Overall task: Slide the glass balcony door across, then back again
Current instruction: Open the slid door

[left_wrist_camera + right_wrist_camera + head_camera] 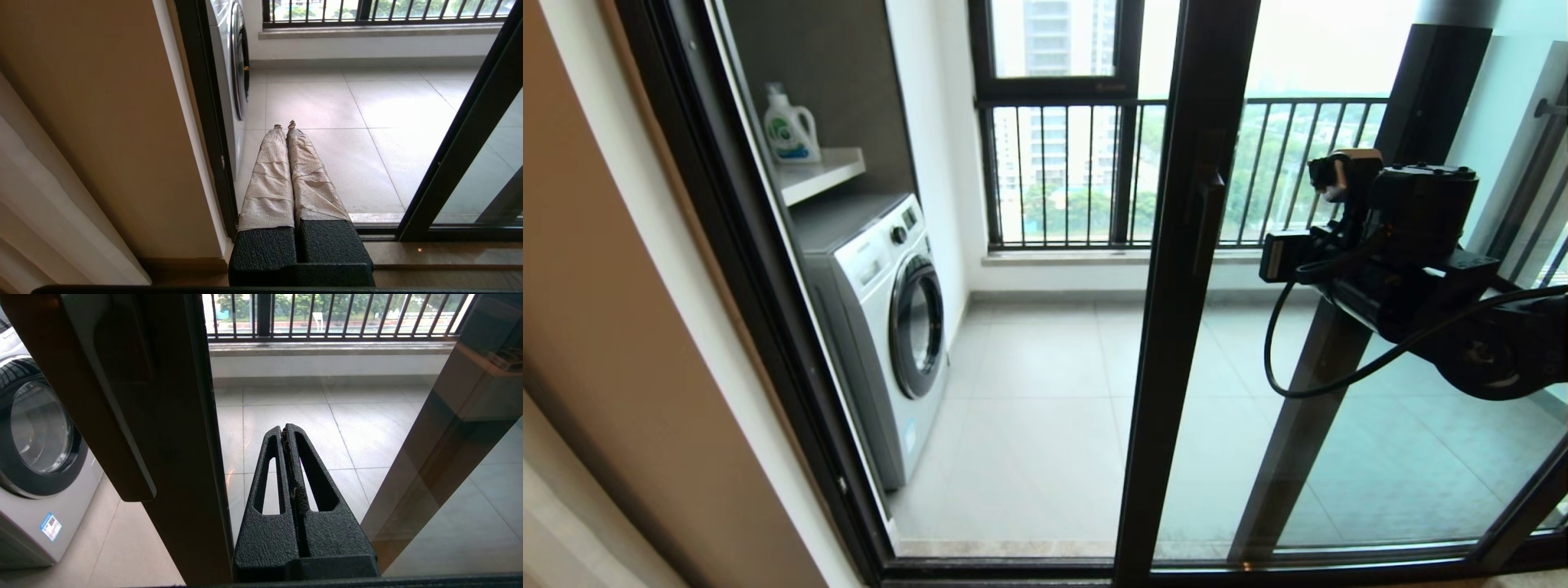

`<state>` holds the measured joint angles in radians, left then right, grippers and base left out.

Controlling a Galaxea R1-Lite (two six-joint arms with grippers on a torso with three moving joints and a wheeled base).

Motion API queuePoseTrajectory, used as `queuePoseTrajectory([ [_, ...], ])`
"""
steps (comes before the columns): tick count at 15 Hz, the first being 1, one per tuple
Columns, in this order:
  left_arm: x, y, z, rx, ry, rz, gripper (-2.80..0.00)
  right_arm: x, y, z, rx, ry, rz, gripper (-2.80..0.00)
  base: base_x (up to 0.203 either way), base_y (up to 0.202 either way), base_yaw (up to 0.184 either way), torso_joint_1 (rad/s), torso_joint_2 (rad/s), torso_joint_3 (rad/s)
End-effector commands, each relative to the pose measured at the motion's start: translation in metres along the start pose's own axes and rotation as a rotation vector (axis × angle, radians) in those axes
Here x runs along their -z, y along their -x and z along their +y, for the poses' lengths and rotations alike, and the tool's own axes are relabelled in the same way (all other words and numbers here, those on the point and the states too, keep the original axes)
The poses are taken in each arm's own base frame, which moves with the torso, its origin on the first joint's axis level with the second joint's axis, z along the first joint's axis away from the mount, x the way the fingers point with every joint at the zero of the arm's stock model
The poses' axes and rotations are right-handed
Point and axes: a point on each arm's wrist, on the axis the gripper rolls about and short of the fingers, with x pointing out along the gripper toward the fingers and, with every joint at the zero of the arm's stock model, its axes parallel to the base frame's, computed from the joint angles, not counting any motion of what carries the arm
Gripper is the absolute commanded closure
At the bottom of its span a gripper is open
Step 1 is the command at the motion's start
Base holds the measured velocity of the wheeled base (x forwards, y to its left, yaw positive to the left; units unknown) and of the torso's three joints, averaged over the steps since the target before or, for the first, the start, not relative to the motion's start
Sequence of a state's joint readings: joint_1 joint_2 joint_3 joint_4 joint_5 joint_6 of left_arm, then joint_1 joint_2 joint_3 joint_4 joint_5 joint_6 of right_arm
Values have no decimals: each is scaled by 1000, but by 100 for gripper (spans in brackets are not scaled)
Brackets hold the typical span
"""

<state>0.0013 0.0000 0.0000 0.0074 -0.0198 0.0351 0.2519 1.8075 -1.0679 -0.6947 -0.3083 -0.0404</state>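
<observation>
The glass balcony door stands partly slid open; its dark upright runs down the middle of the head view and carries a small dark handle. The gap between that upright and the outer frame on the left is open. My right gripper is shut and empty, pointing at the glass just right of the upright and below its handle; whether it touches the glass I cannot tell. The right arm hangs at handle height. My left gripper is shut, its taped fingers in the air in front of the opening.
A white washing machine fills the balcony's left side, with a detergent bottle on the shelf above. A barred window closes the far end. The matching panel's dark upright shows behind the glass. A tan wall borders the opening.
</observation>
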Motion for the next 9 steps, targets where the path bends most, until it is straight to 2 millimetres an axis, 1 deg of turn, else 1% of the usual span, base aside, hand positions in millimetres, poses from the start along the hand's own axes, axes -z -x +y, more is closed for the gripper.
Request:
queuePoseTrajectory([
  [1,0,0,0,0,0,2,0,-1,5,-4,7,-2,-4,0,0,0,0,0,0,0],
  [3,0,0,0,0,0,2,0,-3,6,-6,10,-6,-10,0,0,0,0,0,0,0],
  [4,0,0,0,0,0,2,0,-8,10,-6,-1,-8,-24,0,0,0,0,0,0,0],
  [7,0,0,0,0,0,2,0,-26,35,-3,-63,-22,-78,0,0,0,0,0,0,0],
  [8,0,0,0,0,0,2,0,-30,44,3,-118,-25,-92,0,0,0,0,0,0,0],
  [9,0,0,0,0,0,2,0,-33,53,13,-167,-27,-103,0,0,0,0,0,0,0],
])
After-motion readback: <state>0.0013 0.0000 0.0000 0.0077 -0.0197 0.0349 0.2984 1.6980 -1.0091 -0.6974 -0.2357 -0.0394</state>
